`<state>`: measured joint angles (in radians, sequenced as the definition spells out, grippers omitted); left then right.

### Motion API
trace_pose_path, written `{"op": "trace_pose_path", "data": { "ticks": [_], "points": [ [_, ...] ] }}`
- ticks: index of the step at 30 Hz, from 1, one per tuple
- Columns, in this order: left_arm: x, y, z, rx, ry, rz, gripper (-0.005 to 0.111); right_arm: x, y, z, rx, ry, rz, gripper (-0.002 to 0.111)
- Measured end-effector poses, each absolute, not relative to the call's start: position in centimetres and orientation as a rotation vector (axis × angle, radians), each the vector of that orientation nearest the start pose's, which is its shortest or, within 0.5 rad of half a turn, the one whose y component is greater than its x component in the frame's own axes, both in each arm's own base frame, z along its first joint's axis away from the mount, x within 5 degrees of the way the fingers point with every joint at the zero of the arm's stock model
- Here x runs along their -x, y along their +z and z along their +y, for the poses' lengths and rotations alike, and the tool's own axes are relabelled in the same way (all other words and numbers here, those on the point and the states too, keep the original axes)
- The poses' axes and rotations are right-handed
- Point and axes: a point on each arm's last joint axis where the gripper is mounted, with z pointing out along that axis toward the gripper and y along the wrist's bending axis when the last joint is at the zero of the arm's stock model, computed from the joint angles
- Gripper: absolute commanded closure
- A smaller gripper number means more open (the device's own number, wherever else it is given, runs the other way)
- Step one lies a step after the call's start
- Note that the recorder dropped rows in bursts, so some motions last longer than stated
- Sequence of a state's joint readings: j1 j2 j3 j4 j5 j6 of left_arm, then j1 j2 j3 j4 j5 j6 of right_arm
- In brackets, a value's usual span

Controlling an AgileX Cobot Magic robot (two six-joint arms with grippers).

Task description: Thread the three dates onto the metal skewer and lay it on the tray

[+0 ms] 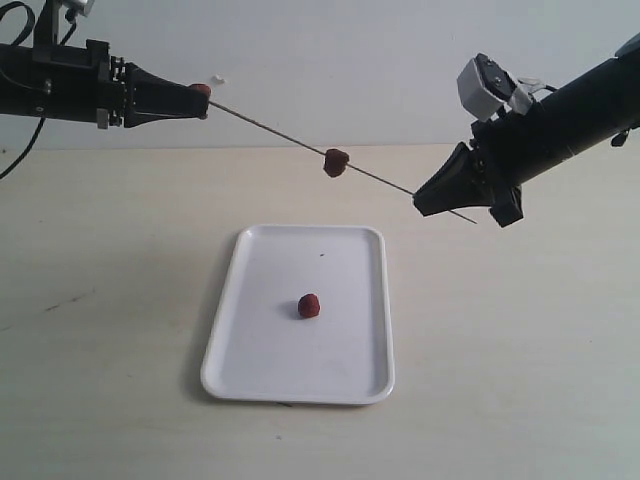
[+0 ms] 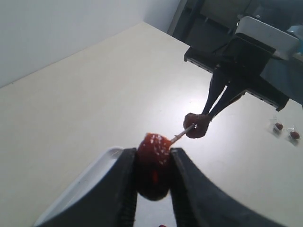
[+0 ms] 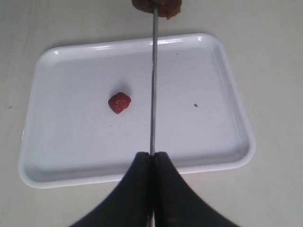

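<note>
The thin metal skewer (image 1: 280,137) slants in the air above the table, from my left gripper (image 1: 200,96) down to my right gripper (image 1: 424,198). My right gripper (image 3: 151,156) is shut on the skewer (image 3: 153,85) near its lower end. My left gripper (image 2: 154,163) is shut on a date (image 2: 153,165) at the skewer's upper tip (image 2: 182,135). A second date (image 1: 336,161) hangs threaded near the skewer's middle (image 2: 197,125). The third date (image 1: 309,305) lies on the white tray (image 1: 240,350), and in the right wrist view this date (image 3: 119,102) rests on the tray (image 3: 71,151).
The pale table (image 1: 110,300) surrounds the tray. A small dark speck (image 3: 195,105) lies on the tray. A white wall (image 1: 350,60) rises behind. Two small packets (image 2: 284,131) lie far off on the table.
</note>
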<state>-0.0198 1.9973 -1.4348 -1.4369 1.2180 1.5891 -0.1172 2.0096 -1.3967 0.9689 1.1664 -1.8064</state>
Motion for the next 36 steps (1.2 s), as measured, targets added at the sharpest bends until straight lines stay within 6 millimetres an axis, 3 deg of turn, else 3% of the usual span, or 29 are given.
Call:
{"op": "trace_pose_path", "data": {
  "ticks": [12,22,36],
  "points": [
    [-40.6,24.4,-9.4,-0.912,-1.165,1.807,0.082,-39.6,19.8,3.5,1.388,0.761,1.93,0.108],
    [-40.1,24.5,-11.3,-0.95,-1.197,1.791,0.082,-40.0,20.3,3.9,1.316,0.773,1.892,0.108],
    [-40.3,25.0,-11.8,-0.892,-1.229,1.757,0.082,-40.3,20.7,4.1,1.251,0.791,1.871,0.108]
  ]
}}
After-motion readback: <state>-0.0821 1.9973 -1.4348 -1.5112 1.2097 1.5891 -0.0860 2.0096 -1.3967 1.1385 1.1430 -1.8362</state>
